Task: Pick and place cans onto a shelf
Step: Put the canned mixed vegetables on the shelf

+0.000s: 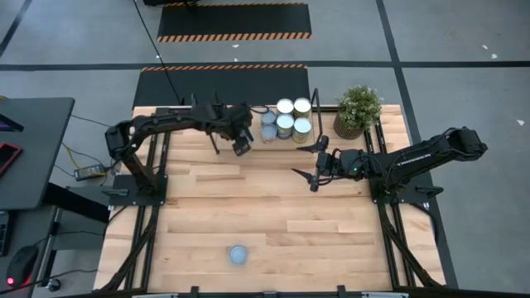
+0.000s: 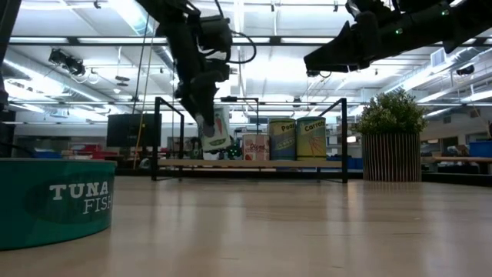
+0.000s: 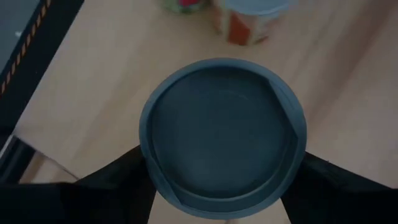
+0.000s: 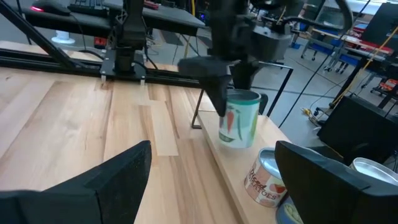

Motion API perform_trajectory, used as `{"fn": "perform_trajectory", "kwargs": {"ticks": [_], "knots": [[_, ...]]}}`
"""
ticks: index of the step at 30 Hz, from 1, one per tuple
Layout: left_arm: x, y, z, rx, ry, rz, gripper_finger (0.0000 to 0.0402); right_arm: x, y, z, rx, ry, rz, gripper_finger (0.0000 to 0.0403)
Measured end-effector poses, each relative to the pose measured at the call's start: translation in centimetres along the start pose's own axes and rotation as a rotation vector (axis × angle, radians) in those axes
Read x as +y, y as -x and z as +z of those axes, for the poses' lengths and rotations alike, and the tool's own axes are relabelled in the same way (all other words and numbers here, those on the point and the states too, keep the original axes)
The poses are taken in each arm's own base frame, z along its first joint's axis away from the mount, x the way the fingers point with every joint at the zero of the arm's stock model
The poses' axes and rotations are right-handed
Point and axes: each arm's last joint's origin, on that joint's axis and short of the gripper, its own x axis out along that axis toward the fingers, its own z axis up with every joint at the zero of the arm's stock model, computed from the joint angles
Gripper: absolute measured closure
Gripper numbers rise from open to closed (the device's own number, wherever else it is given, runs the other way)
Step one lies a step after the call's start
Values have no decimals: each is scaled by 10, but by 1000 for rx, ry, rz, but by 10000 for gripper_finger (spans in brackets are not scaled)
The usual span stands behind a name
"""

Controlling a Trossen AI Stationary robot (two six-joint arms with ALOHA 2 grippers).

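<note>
Low view: can [image 2: 216,129] slightly tilted

A small potted plant [image 1: 358,110] in a ribbed pot stands at the far right corner of a light wooden table [image 1: 265,223]. Black mats edged with orange-and-black hazard stripes [image 1: 234,22] lie on the grey floor beyond. A dark desk [image 1: 29,149] sits left of the table, with a red device [image 1: 7,156] on it.
</note>
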Motion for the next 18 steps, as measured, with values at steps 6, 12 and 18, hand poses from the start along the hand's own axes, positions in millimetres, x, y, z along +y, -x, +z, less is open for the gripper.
{"fn": "perform_trajectory", "kwargs": {"ticks": [6, 12, 18], "knots": [[15, -11, 3, -2, 41, 9, 125, 0, 0, 0, -3, -2, -1, 54], [16, -17, 3, 15, 1, -2, 99, 0, 0, 0, -4, -2, -1, 54], [16, -18, 3, 16, -27, -1, 46, 0, 0, 0, -4, -2, -1, 54]]}}
